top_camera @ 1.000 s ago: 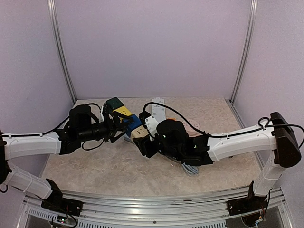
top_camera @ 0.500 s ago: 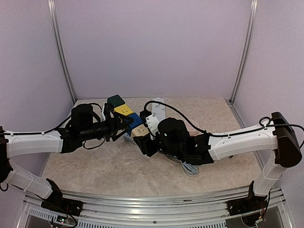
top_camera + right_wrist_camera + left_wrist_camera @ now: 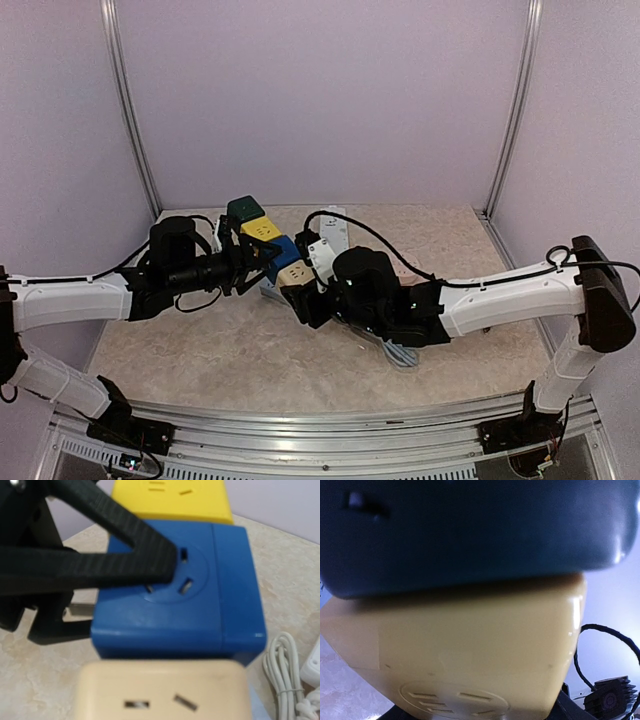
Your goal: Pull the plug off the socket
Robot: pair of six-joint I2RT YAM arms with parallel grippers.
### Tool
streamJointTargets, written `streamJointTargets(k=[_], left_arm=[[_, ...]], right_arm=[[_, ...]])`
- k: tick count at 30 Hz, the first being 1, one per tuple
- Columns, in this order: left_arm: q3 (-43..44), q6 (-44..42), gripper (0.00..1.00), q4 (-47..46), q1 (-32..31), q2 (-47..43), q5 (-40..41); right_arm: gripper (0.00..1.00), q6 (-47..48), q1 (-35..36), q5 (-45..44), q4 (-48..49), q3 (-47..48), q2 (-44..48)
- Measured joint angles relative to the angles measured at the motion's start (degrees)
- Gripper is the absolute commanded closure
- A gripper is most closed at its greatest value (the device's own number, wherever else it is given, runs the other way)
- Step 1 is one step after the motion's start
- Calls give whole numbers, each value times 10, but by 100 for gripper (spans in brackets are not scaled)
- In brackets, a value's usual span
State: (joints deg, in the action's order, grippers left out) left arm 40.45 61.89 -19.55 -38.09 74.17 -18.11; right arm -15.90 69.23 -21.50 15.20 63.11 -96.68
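Your target is the plug [image 3: 47, 622]; the black body on the side of the socket's [image 3: 259, 231] blue cube [image 3: 200, 595] that faces the left arm is the left tool. In the right wrist view a bare metal bit shows between the left tool's fingers. I see no plug in the blue cube's side.

The socket is a row of coloured cubes held in the air above the desk [image 3: 200, 350]. It runs from its far end, on the left arm's side, to the beige cube [image 3: 291, 275] at the near end by the right arm.

The left tool reaches across that long axis to the blue cube's side.

The left tool [image 3: 243, 268] is the nearer one. One black finger [image 3: 125, 565] lies over the blue cube's top face, and the tool looks closed on the cube.

The right tool [image 3: 305, 300] sits at the beige end, well placed to brace the row. The top view shows its fingers at the beige cube, and it most likely grips.
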Motion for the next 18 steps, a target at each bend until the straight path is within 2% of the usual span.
streamJointTargets(k=[18], left_arm=[[3, 0, 61, 0, 0, 0, -3]], right_arm=[[100, 2, -28, 72, 1, -13, 17]])
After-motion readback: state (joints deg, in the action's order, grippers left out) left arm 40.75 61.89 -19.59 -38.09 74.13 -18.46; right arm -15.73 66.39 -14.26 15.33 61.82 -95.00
